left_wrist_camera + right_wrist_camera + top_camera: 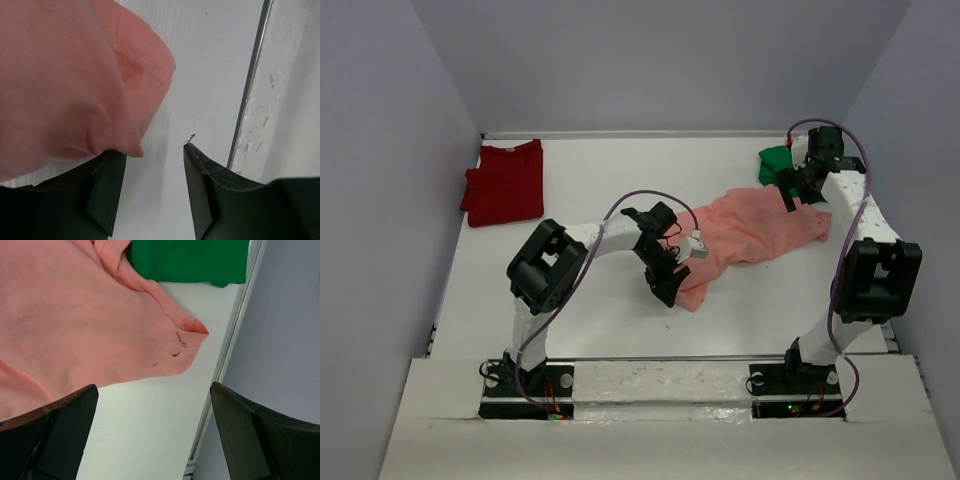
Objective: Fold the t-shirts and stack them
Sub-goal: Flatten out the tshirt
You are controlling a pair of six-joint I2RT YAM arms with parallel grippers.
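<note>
The salmon-pink t-shirt (755, 230) lies spread and rumpled across the right middle of the table. My left gripper (668, 288) is at its near-left corner. In the left wrist view that gripper (152, 151) is open, bare table showing in the gap, and a fold of pink cloth (65, 85) rests against the left fingertip (112, 167). My right gripper (788, 195) hovers over the shirt's far-right end. It (154, 386) is wide open, with the pink corner (100, 320) just ahead. The dark red t-shirt (505, 183) lies folded at the back left. The green t-shirt (775, 162) (190, 260) sits bunched at the back right, partly behind the right arm.
The white table (600, 320) has grey walls on its left, back and right sides. A metal rim (227, 355) runs along the right edge close to my right gripper. A raised strip (280, 100) edges the table near my left gripper.
</note>
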